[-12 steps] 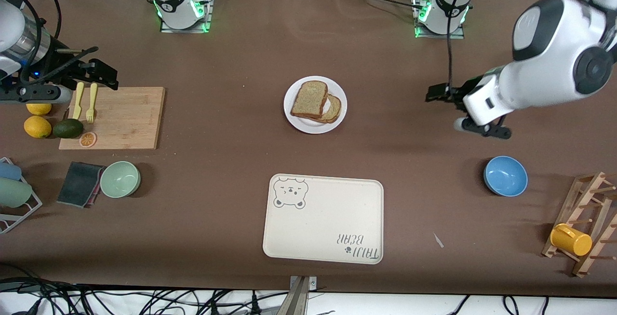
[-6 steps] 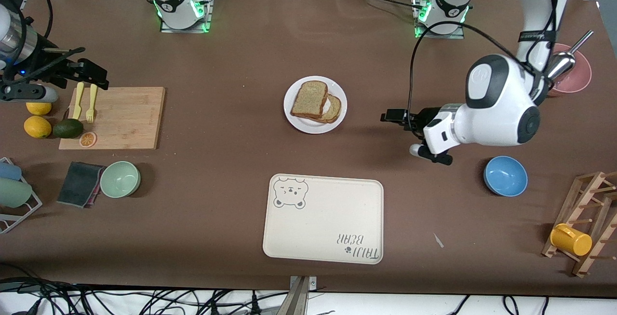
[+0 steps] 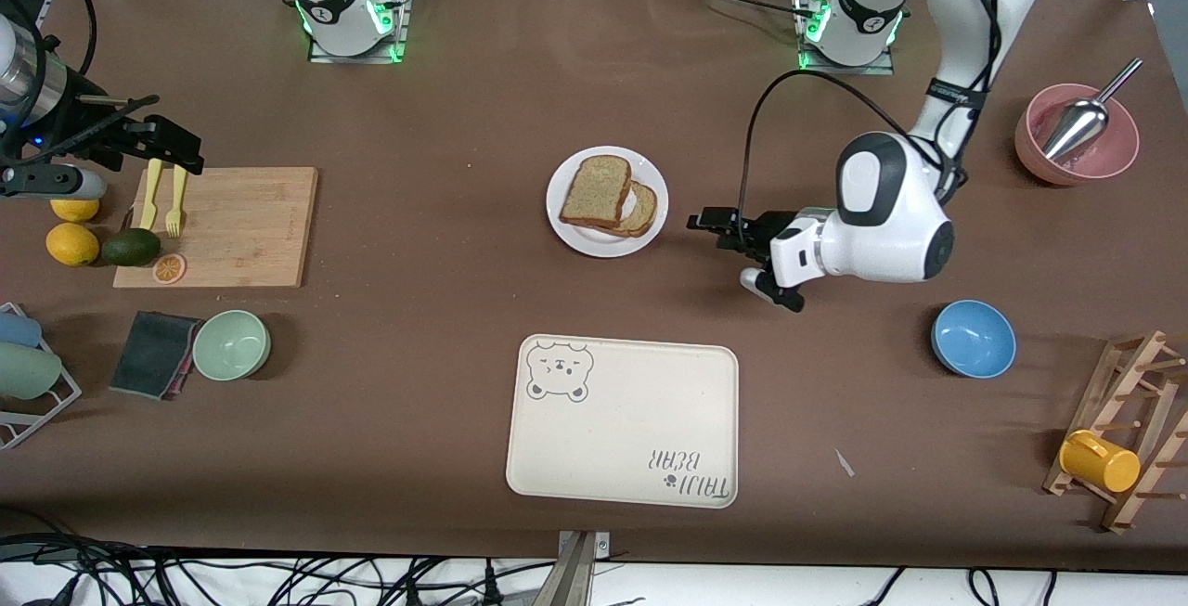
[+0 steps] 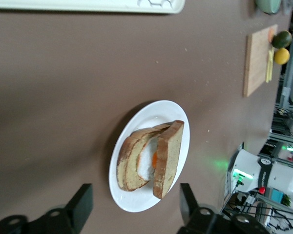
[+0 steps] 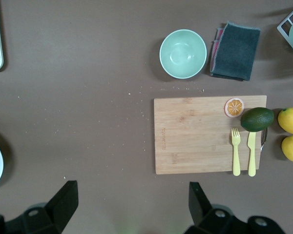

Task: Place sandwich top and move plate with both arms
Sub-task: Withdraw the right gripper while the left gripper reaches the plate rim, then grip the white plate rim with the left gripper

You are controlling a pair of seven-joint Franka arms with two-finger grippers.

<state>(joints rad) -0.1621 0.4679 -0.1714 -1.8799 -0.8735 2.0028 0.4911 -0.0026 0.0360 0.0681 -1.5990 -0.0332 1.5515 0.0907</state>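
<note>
Sandwich top (image 3: pixel 595 190) is lying on the plate (image 3: pixel 580 239) in the middle of the desk (image 3: pixel 445 105), farther from the front camera than the tray (image 3: pixel 622 420). It is resting partly over the egg slice (image 3: pixel 642 210), so the placing step is looking done. The left wrist view is showing the top (image 4: pixel 167 158) leaning tilted against the egg slice (image 4: pixel 129 163), not sitting flat and square on it. White and a bit of orange egg are showing in the gap between the two.

The top is showing as a speckled brown slice with a darker crust, squarish with one rounded end. It is covering much of the small round white plate (image 4: pixel 132 200).

Moving the plate is what is left, and neither arm is touching it yet.

Right claw (image 3: pixel 181 147) is hanging over the far corner of the board (image 3: pixel 232 225) at the right arm's end of the desk, well apart from the plate. Its fingers are spread wide and holding nothing, and it is looking like the arm that is waiting.

Left claw (image 3: pixel 703 219) is hovering low over the desk just beside the plate, toward the left arm's end. Its fingers (image 4: pixel 80 204) are released, empty and pointing at the plate's rim.
</note>
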